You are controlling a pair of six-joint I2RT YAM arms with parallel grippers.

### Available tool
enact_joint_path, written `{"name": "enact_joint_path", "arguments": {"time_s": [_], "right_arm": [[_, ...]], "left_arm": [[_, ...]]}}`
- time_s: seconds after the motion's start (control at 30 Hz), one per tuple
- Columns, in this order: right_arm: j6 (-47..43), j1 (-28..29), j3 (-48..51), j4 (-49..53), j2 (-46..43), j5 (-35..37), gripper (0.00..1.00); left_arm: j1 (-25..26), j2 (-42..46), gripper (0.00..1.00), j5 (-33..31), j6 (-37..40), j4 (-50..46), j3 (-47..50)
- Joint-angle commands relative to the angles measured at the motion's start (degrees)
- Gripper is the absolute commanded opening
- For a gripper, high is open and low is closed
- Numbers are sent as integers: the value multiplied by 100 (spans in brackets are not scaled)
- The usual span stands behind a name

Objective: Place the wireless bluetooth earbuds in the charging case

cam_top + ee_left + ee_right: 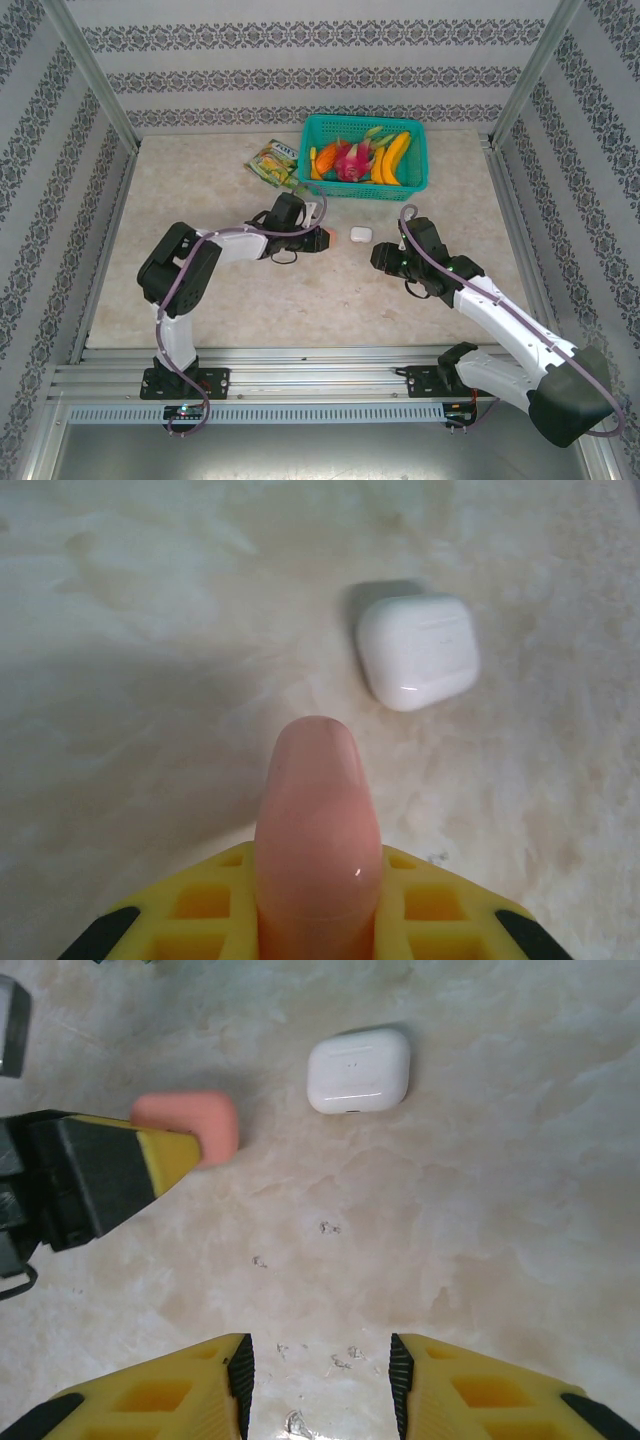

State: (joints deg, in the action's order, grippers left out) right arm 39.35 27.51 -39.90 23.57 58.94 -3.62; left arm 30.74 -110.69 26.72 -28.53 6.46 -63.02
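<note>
left gripper [318, 905] pinched on pink case [315, 780]; right gripper [320, 1380] spread, empty. white charging case [358, 1070] flat on table [250, 300] toward far edge, between both grippers: dead ahead of right one, long axis across its gap, ahead-right of left.

The right gripper [320, 1385] is hanging over the marble table [500, 1240], its fingers standing apart. Ahead, a closed white case [358, 1070] is lying. Left of it, the left gripper [182, 1155] is holding a pink case [190, 1120].
</note>
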Motion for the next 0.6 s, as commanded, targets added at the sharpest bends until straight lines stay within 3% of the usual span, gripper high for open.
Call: {"name": "enact_joint_path", "arguments": {"time_s": [0.0,0.37,0.57], "right_arm": [[108,9,113,-125,-102,160,42],[99,2,114,-85,-219,204,42],[99,0,62,-48,-228,222,42]], "left_arm": [[-98,-219,0,120,-387,-497,-412],[-189,-672,24,-272,-474,-1338,-974],[-208,-609,50,-447,-418,-1496,-992]]}}
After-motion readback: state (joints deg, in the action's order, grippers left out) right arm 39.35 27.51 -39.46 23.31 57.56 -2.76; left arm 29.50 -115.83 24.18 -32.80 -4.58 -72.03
